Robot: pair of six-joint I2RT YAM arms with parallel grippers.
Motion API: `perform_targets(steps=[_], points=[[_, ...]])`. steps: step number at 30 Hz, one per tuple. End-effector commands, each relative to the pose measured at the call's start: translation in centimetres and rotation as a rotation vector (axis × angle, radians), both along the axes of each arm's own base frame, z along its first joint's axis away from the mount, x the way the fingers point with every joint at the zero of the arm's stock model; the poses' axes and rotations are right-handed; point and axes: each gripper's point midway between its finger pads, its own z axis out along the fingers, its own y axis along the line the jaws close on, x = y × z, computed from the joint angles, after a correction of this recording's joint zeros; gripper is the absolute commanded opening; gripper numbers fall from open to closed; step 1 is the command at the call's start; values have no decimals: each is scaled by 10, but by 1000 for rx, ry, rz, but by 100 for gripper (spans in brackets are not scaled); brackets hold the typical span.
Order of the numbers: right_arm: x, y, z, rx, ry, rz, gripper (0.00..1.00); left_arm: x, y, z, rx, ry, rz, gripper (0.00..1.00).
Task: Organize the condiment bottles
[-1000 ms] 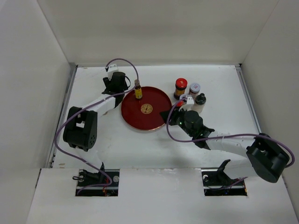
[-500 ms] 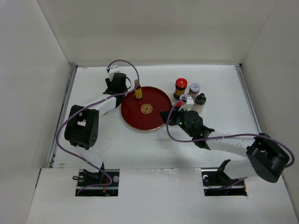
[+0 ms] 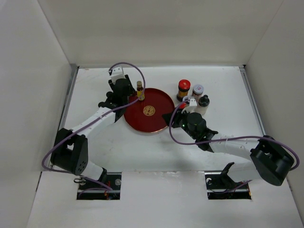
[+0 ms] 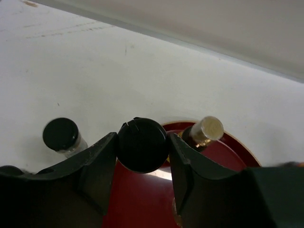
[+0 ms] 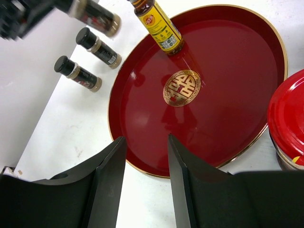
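Your left tool is clenched on the black cap of a slim brown glass bottle, fingers pressed to either side of it. The bottle is at the left rim of the round dark-red tray with a gold emblem. The views do not show whether its base touches anything.

The tray lies mid-way across the white surface, closer to the far edge than the near one. On it, by its far rim, stands a yellow-labelled brown bottle with a pale cap.

Off the tray, toward the left edge of the surface, two more slim dark-capped bottles with dark labels stand near each other.

Your right tool is released, nothing between its fingers, and hangs over the tray's near-right rim. A red-lidded jar sits just beside that rim.

Toward the far edge, right of the tray, you have a second red-lidded jar, a white-lidded jar just beside it, and a black-capped pale bottle close on their near side.
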Motion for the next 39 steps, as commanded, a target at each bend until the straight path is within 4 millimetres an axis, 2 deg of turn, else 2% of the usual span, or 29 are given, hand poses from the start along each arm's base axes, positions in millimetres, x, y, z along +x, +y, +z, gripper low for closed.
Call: perform_targets(steps=[1, 5, 11, 15, 20, 25, 29, 32, 35, 39], points=[[3, 4, 23, 48, -59, 2, 46, -3, -16, -13, -23, 7, -27, 28], [3, 4, 23, 48, -57, 5, 46, -1, -31, -28, -29, 31, -57, 28], [2, 4, 24, 50, -58, 5, 46, 2, -40, -50, -12, 74, -66, 29], [2, 3, 24, 53, -59, 4, 46, 1, -43, -68, 13, 116, -69, 35], [3, 3, 26, 52, -63, 1, 46, -1, -43, -81, 25, 143, -69, 42], [3, 3, 25, 50, -63, 1, 46, -2, -40, -75, 30, 132, -63, 52], [3, 3, 26, 47, -63, 1, 46, -5, -36, -64, 27, 110, -63, 61], [2, 2, 26, 54, -64, -1, 46, -9, -30, -48, 16, 79, -58, 65], [3, 3, 24, 43, -61, 2, 46, -14, -15, -33, 6, 46, -29, 65], [2, 4, 24, 52, -58, 5, 47, -17, 17, -30, 2, 51, 42, 62]])
